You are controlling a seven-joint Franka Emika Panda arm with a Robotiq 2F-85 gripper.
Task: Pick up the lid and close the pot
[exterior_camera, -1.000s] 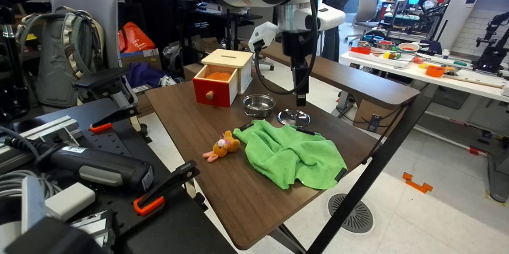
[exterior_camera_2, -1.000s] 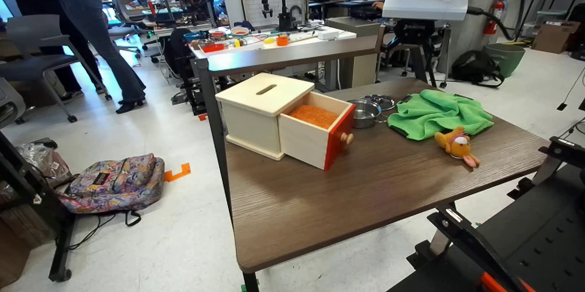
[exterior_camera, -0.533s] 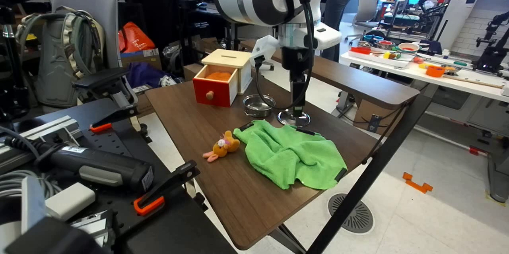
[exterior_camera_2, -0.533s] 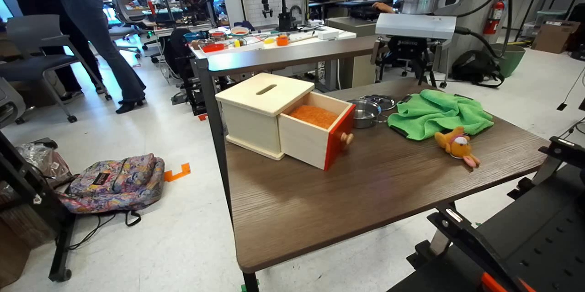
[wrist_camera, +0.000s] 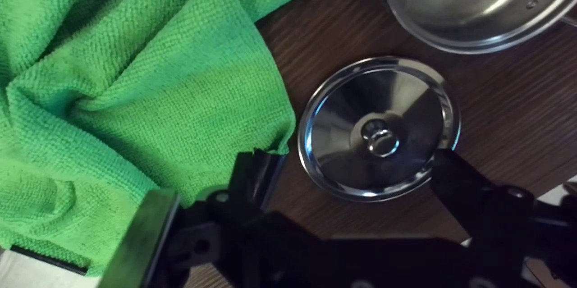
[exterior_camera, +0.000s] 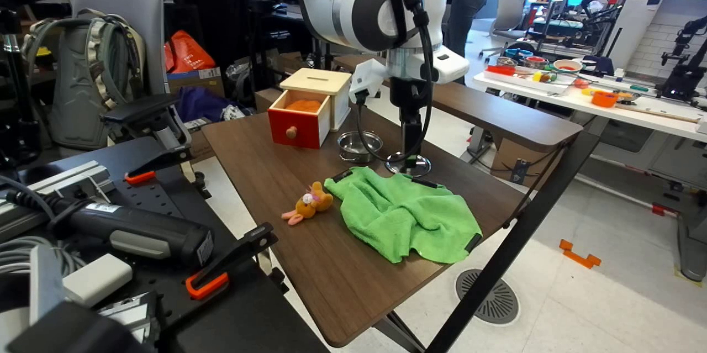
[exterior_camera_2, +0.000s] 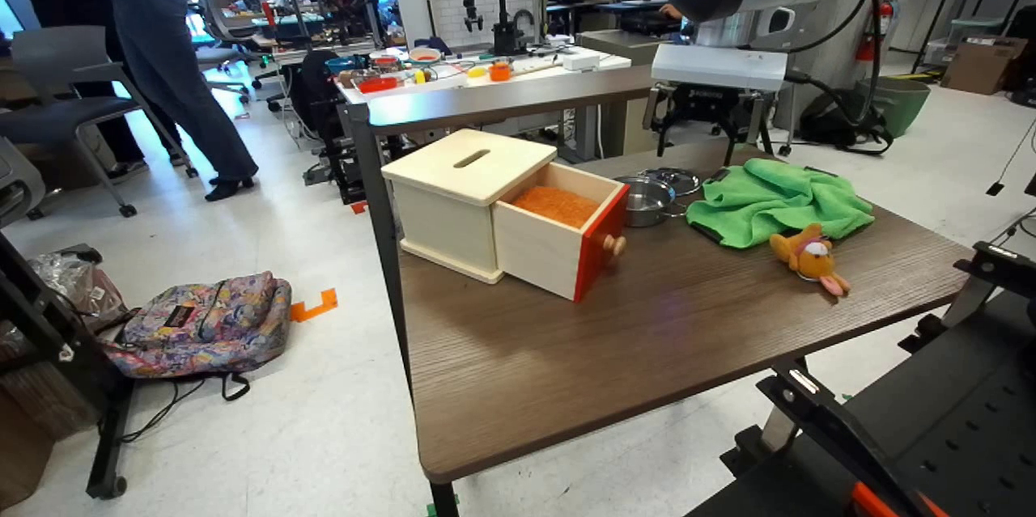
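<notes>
The lid (exterior_camera: pixel 422 166) is a flat shiny round disc with a knob on top. It lies flat on the table and also shows in an exterior view (exterior_camera_2: pixel 680 180) and the wrist view (wrist_camera: pixel 383 98). The pot (exterior_camera: pixel 359 148) stands uncovered beside the lid; it also shows in an exterior view (exterior_camera_2: pixel 645 208) and, cut off at the top right, in the wrist view (wrist_camera: pixel 473 13). My gripper (wrist_camera: pixel 347 156) is open and empty, also in both exterior views (exterior_camera: pixel 410 161) (exterior_camera_2: pixel 694 154). It hangs above the lid, with the knob between the fingers' lines but beyond their tips in the wrist view.
A green cloth (exterior_camera: pixel 409 215) lies close beside the lid; its black-tabbed corner is near one finger in the wrist view (wrist_camera: pixel 203 112). A wooden box with an open red-fronted drawer (exterior_camera: pixel 301 129) stands near the pot. An orange plush toy (exterior_camera: pixel 309 205) lies by the cloth.
My gripper has come down toward the lid, and in an exterior view it has also shifted left. The lid, pot, cloth and box have not moved.
</notes>
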